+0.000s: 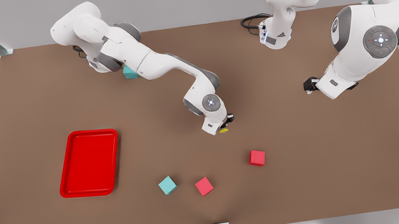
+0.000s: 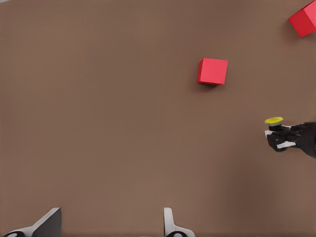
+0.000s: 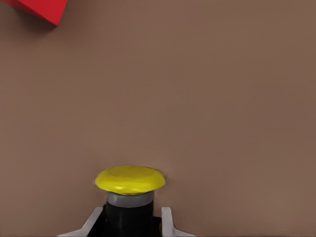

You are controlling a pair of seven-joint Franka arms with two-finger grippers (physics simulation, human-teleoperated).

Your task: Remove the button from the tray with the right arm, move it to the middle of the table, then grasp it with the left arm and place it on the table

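The button [image 1: 224, 130], a dark body with a round yellow cap, sits between the fingers of my right gripper [image 1: 226, 123] near the middle of the table [image 1: 306, 175]. In the right wrist view the yellow cap [image 3: 130, 178] stands out in front of the right gripper [image 3: 128, 223], which is shut on the dark body. The red tray [image 1: 89, 162] lies at the front view's left with nothing in it. My left gripper [image 1: 308, 85] hangs open over the table at the front view's right. The left wrist view has the left gripper [image 2: 109, 226] spread wide, with the button [image 2: 274, 120] farther off.
A teal cube [image 1: 167, 185] and two red cubes [image 1: 204, 186] [image 1: 257, 158] lie toward the table's front edge. Another teal cube [image 1: 129, 73] sits partly behind the right arm. A black cable [image 1: 251, 21] loops at the back.
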